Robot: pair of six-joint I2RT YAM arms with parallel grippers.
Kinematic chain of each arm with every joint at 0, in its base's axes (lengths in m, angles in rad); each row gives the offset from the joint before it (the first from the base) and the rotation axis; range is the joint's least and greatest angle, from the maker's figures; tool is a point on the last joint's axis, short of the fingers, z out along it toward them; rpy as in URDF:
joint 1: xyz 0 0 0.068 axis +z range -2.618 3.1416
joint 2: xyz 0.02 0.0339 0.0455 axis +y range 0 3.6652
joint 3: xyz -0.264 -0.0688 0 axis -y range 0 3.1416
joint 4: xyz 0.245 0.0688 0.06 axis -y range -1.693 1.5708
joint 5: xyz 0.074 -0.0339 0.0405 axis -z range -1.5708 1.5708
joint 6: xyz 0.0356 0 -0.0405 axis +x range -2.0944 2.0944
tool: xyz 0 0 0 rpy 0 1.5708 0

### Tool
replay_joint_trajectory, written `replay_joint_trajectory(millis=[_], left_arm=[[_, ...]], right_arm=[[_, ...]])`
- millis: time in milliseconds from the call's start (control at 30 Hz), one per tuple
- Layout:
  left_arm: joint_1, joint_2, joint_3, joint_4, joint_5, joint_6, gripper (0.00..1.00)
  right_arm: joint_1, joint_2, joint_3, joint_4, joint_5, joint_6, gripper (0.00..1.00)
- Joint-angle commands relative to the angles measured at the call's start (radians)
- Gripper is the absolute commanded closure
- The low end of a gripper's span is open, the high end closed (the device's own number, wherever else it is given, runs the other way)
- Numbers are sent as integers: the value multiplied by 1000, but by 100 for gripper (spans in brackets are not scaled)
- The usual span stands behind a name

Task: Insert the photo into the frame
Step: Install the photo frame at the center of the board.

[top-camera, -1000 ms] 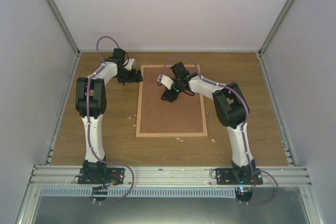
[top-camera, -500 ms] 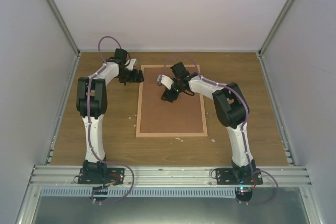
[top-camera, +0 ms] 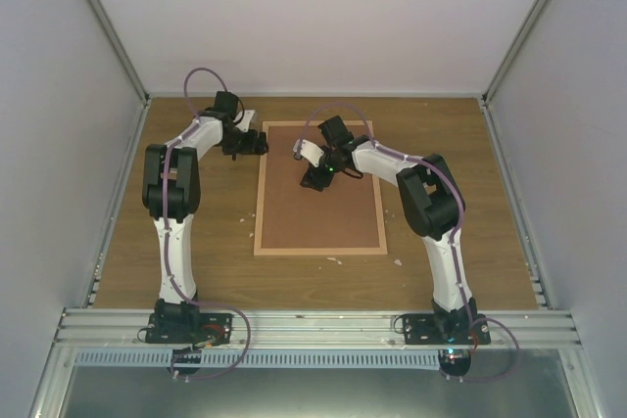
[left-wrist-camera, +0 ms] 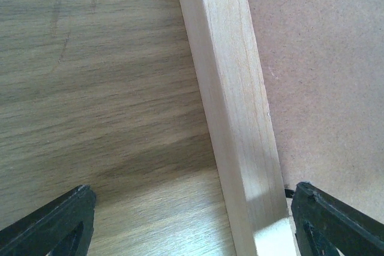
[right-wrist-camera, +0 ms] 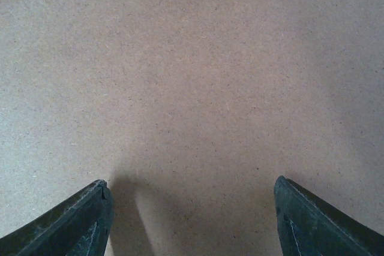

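**Left gripper** (left-wrist-camera: 193, 211), jaws released, straddles the thin light-wood rail of the rectangular frame (left-wrist-camera: 231, 94), having edged slightly toward it. **Right gripper** (right-wrist-camera: 191, 208), unmoved, jaws released and empty, hovers with plain brown backing board (right-wrist-camera: 198, 82) between its jaws. The photo is not visible, presumably beneath the board.

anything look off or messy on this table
Only small white scraps littering the table, off the frame's near edge and left side. The frame lies flat with the brown backing board inside its rails; no damage shows. The photo isn't in view.
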Motion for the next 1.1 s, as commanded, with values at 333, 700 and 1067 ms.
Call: replay_joint_trajectory(millis=[333,700,1067], left_arm=[[-39,43,-73,-24,-188,-48,10],[-97,68,-89,-34,-274,-37,13],[-140,120,-37,-90,-385,-1,14]], right_arm=[[-9,76,-41,-26,113,-22,27],[-10,76,-42,-26,111,-22,27],[-9,76,-42,-27,108,-22,27]])
